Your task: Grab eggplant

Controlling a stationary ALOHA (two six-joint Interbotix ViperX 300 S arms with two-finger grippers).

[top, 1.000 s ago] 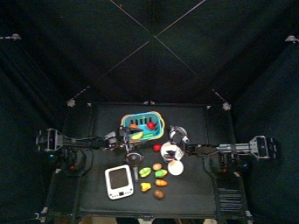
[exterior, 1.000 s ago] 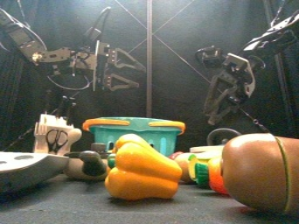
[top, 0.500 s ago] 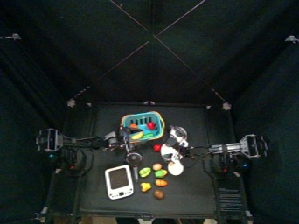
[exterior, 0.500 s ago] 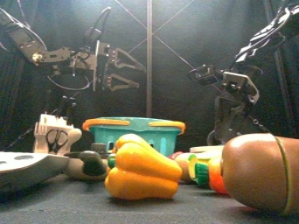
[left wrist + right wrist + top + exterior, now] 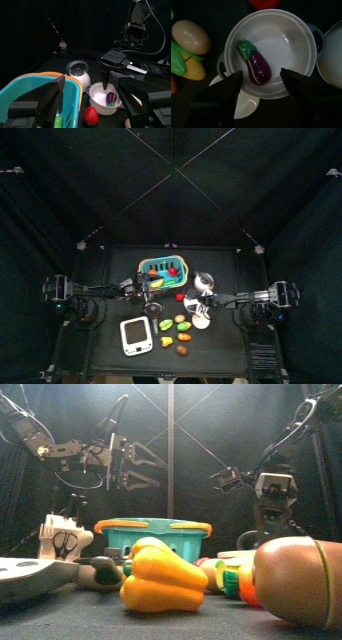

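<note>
Purple eggplant (image 5: 256, 64) lies inside white bowl (image 5: 294, 37) on the bench | we see right end effector (image 5: 261, 82) spread wide above it, apparently not touching | left end effector (image 5: 90, 95) spread, over teal basket (image 5: 30, 85).

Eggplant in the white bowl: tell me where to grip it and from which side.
Grip the eggplant across its purple mid-body, coming straight down from above with the right gripper. It lies flat in the white bowl, whose walls block a sideways approach; the open jaws already straddle it.
</note>
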